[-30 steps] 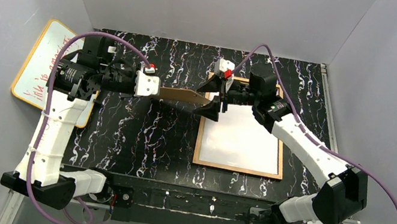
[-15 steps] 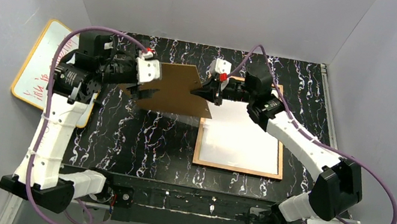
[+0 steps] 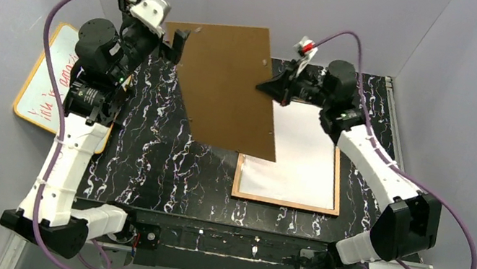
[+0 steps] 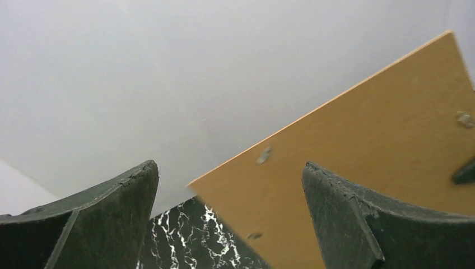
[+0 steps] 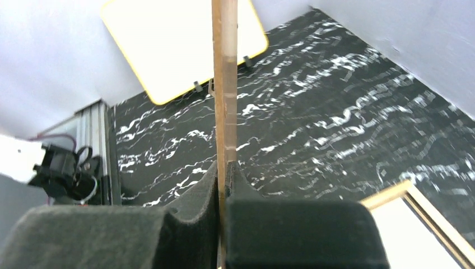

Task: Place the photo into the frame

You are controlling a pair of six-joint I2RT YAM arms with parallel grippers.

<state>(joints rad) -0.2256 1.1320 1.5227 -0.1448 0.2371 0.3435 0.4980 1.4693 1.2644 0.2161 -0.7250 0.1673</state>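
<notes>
A plain brown backing board (image 3: 230,82) hangs tilted in the air over the table's middle, its flat face towards the top camera. My right gripper (image 3: 274,88) is shut on its right edge; in the right wrist view the thin board (image 5: 224,84) runs edge-on between the closed pads (image 5: 224,165). My left gripper (image 3: 173,42) stands open, raised beside the board's upper left corner (image 4: 364,140) and apart from it (image 4: 228,165). The frame (image 3: 338,188) lies flat at the right, tan side up, its inside white (image 5: 386,193). The photo's printed side is out of view.
A yellow-edged whiteboard (image 3: 47,80) with red writing leans at the left wall (image 5: 168,45). The black marbled table (image 3: 165,159) is bounded by grey walls at the back and both sides. Purple cables loop above each arm.
My left gripper opened, let go of the board and rose towards the back wall. My right gripper shut on the board's right edge.
</notes>
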